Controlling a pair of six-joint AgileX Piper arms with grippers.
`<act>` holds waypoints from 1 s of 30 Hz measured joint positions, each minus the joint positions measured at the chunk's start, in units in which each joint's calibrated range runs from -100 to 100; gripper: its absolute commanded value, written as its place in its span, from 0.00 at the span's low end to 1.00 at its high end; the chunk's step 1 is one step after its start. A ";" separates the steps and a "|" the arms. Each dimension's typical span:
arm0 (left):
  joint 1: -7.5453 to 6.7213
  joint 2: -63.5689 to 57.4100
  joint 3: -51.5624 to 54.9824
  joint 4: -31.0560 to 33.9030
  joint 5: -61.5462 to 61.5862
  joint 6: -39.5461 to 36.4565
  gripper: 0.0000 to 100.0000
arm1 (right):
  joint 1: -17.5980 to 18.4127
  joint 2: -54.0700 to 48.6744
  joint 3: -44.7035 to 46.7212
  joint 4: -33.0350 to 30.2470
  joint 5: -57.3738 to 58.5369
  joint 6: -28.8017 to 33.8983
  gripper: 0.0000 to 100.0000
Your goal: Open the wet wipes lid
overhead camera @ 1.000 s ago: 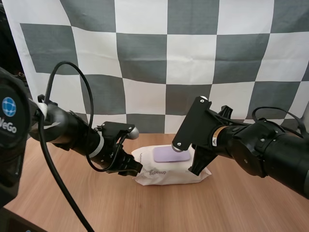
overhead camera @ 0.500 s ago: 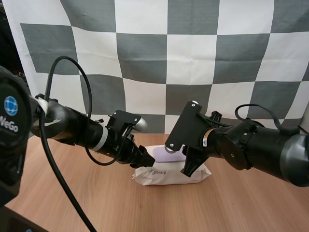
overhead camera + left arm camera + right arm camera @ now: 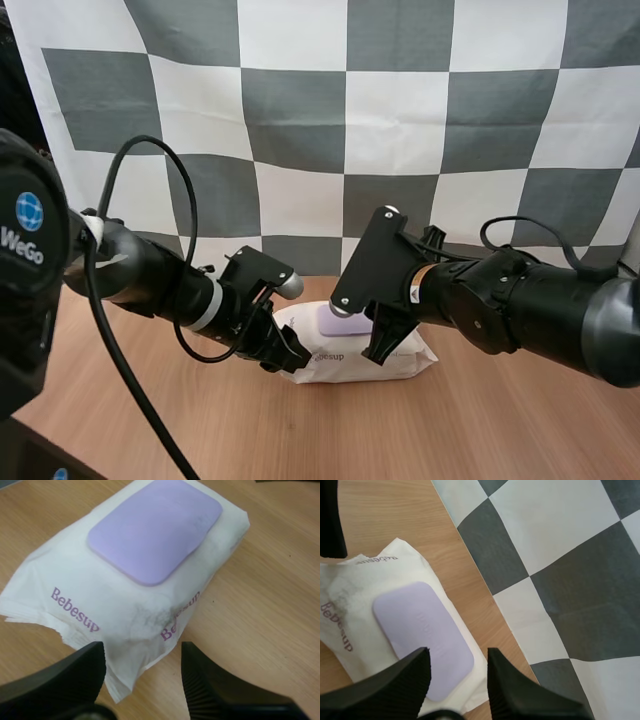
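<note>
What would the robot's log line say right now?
left claw open, around wet wipes pack corner | right claw open at purple lid end | lid shut

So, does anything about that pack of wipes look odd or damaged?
Yes: the pack of wipes has dark grey smudges on its white wrapper beside the purple lid, and its end by the left hand is crumpled. The lid itself lies flat and shut.

Our left arm (image 3: 150, 278) comes in low from the left. Our left gripper (image 3: 142, 665) is tipped downward, its fingers (image 3: 75, 672) spread with ribbed faces turned inward. Our right arm (image 3: 520, 305) comes in from the right. Our right gripper (image 3: 456, 665) also points downward, fingers spread. The two grippers sit near each other, not touching.
</note>
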 measured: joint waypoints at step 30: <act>0.00 11.72 0.00 -8.45 -0.51 7.71 0.27 | 1.08 13.92 0.00 -6.15 -5.61 -0.66 0.62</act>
